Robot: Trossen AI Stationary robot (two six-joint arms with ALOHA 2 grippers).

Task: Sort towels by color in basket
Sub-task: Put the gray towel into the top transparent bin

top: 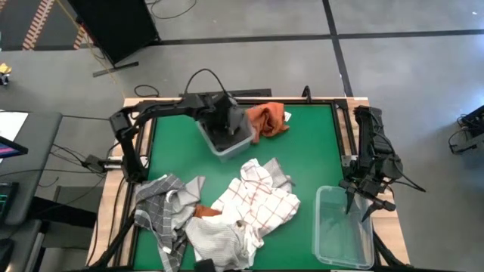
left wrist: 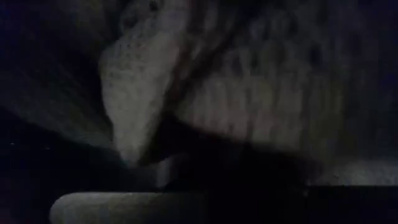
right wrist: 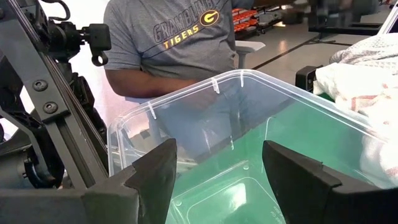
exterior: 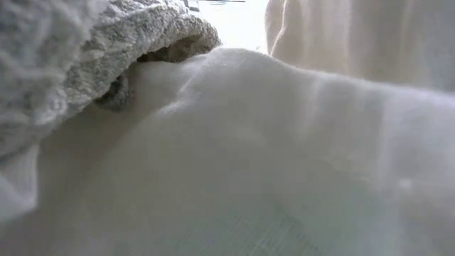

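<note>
- Overhead, left gripper (top: pixel 224 130) down inside the far clear bin (top: pixel 243 139), fingers pressed together on the dark grey towel (top: pixel 221 138).
- Right gripper (right wrist: pixel 217 180) spread wide, empty, over the near-right clear bin (right wrist: pixel 186 99).
- Rust-orange towel (top: pixel 268 119) beside the far bin.
- Plaid towel (top: pixel 165 198), red-grid towel (top: pixel 257 196), plain white towel (top: pixel 215 238) heaped on the green table (top: pixel 318 151).

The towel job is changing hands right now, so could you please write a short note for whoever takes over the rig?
Left gripper: shut, down inside the far bin on the dark grey towel; whether it grips the towel cannot be told.
Right gripper: open, empty, waiting over the near bin.
Orange towel: on the mat beside the far bin, not in it.
Plaid towel, red-grid towel and white towel: heaped at the table's near side.
Done: dark grey binned.
Left: the others; near bin has no towels.
</note>
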